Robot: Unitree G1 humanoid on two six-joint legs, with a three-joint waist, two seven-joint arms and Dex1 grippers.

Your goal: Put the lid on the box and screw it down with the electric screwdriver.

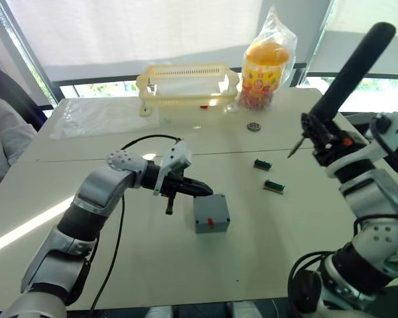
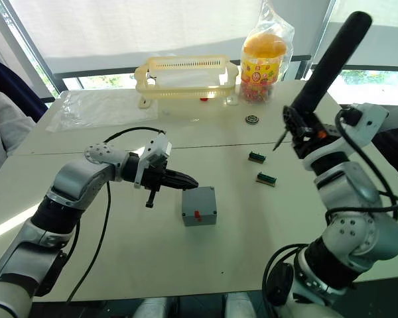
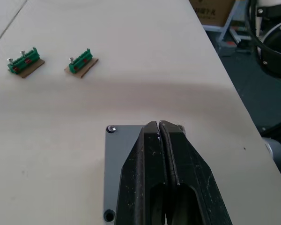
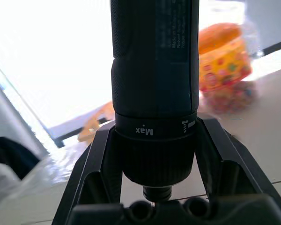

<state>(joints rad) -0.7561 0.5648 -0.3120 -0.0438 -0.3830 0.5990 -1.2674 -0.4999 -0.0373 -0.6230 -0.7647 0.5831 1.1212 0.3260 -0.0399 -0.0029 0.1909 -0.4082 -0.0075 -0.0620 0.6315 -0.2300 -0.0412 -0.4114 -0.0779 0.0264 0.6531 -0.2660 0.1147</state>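
Your left gripper sits mid-frame in the left eye view, fingers pressed together w/ nothing between them, tips just over the upper left edge of the box. The box is centre of frame, lid already on top, red mark facing the bottom edge. In the left wrist view you can see a screw at one lid corner.

Your right gripper is at mid right, well apart from the box, clamped on the electric screwdriver; body slants toward the upper right corner, bit pointing down-left.

Two green terminal blocks lie right of centre. Yellow basket and snack bag at top centre, on the table.
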